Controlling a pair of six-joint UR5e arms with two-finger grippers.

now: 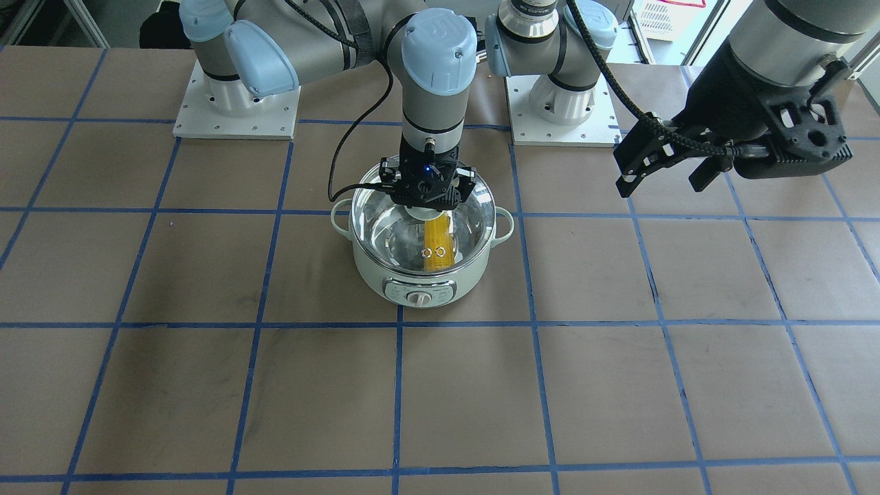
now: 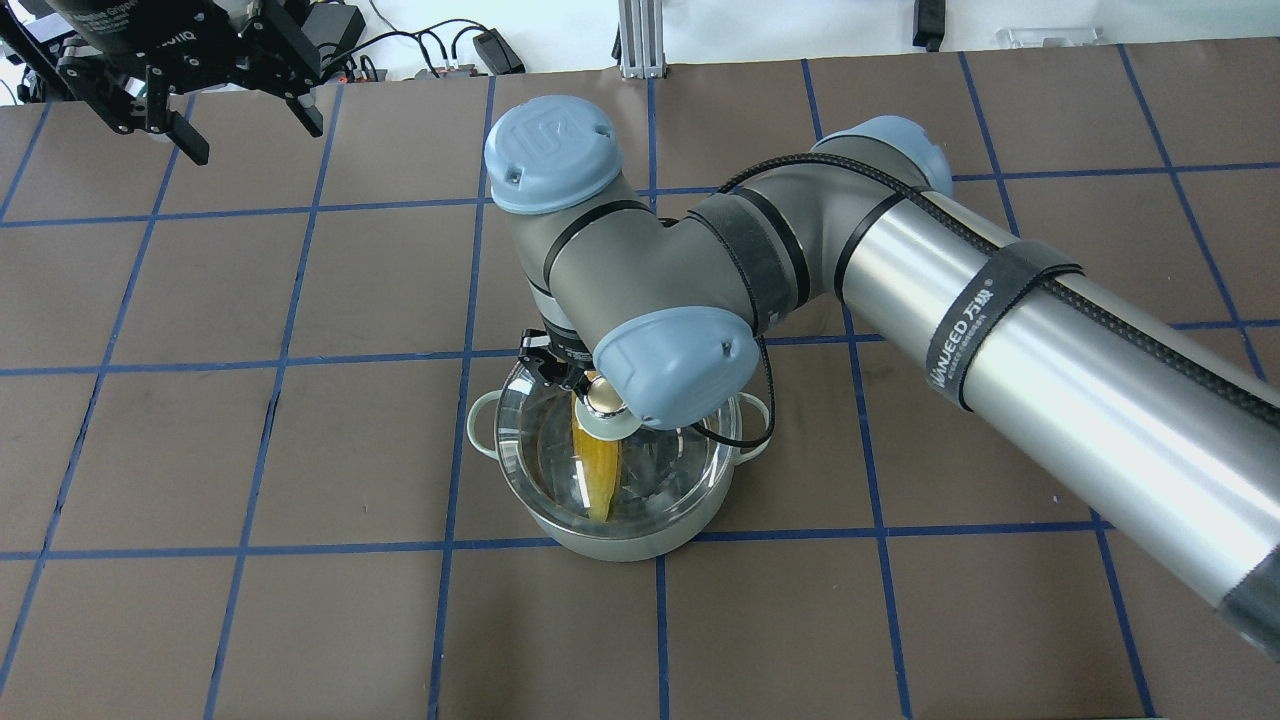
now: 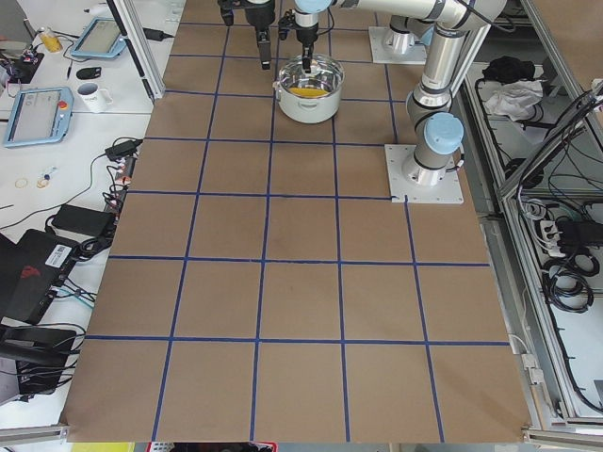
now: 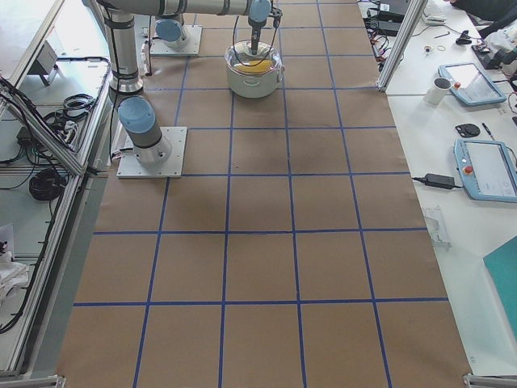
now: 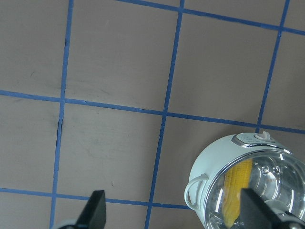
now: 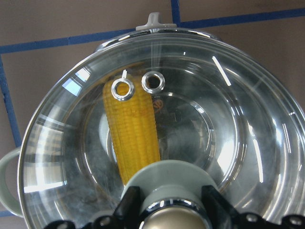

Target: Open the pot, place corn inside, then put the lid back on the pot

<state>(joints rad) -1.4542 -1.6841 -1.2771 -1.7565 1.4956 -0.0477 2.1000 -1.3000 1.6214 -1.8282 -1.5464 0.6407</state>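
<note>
Brown paper covers the worktop (image 1: 206, 385), ruled into squares by blue tape lines (image 1: 399, 385).

At the right gripper (image 1: 427, 199) the fingers (image 6: 131, 202) are clenched on the knob (image 6: 169, 179) of the lid (image 6: 228, 143) — one dark finger on either side of its chrome neck, the pale green base spreading just below them. The lid lies level on the pot (image 1: 371, 271), its glass rim meeting the steel rim all round. Its two metal-ringed vent holes (image 6: 153, 81) sit side by side, on the dial's side of the knob. Through the glass the corn (image 6: 133, 138) shows, lying inside the pot on the shiny floor, running from under the knob towards the vent holes. The pot stands near the middle of the worktop, across a tape line, with its dial (image 1: 418, 298) turned away from the robot and its small handles (image 1: 505, 223) out to the sides. The right arm reaches down onto it from above.

The left gripper (image 2: 248, 128) hangs high over the worktop well apart from the pot — its fingers (image 5: 95, 210) are spread wide with only bare paper between them.
</note>
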